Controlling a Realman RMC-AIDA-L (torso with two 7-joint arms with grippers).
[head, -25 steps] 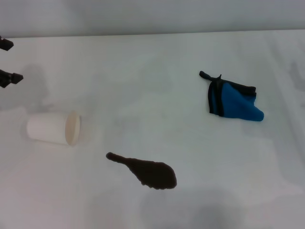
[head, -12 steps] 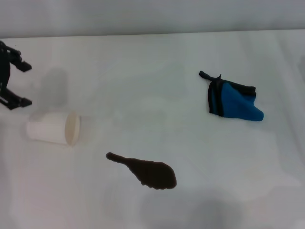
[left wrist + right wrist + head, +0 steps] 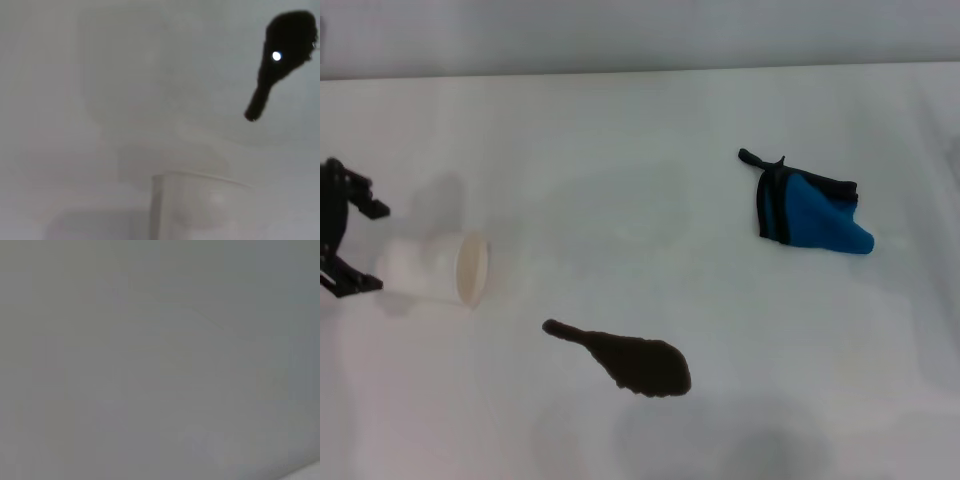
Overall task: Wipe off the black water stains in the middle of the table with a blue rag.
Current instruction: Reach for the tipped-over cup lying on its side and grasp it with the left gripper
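The left gripper (image 3: pixel 360 245) is hanging at the left edge of the head view with its two dark fingers spread wide apart, one above and one below the closed end of a white paper cup (image 3: pixel 435 267) that is lying on its side. The fingers are bracketing the cup's base, but whether either one is touching it is hard to tell from here; nothing is clamped. The left wrist view is showing the cup (image 3: pixel 200 205) close beneath the camera and the stain (image 3: pixel 282 55) farther off.

The black water stains (image 3: pixel 625 360) are sitting as one tadpole-shaped blotch on the table (image 3: pixel 620 150), toward the near middle, with the thin tail pointing toward the cup and the fat oval end pointing right. The blue rag (image 3: pixel 810 215) is lying crumpled well apart from the blotch, farther back and on the right side, its black loop trailing toward the left.

The right gripper is not showing in any view; its wrist camera is giving only a blank grey field.

The relation that matters: the rag is lying on the robot's right, far across the table from the left gripper, with the stain between them. Judging by this layout, the right arm looks the nearer one for picking it up, and wiping is not yet begun.
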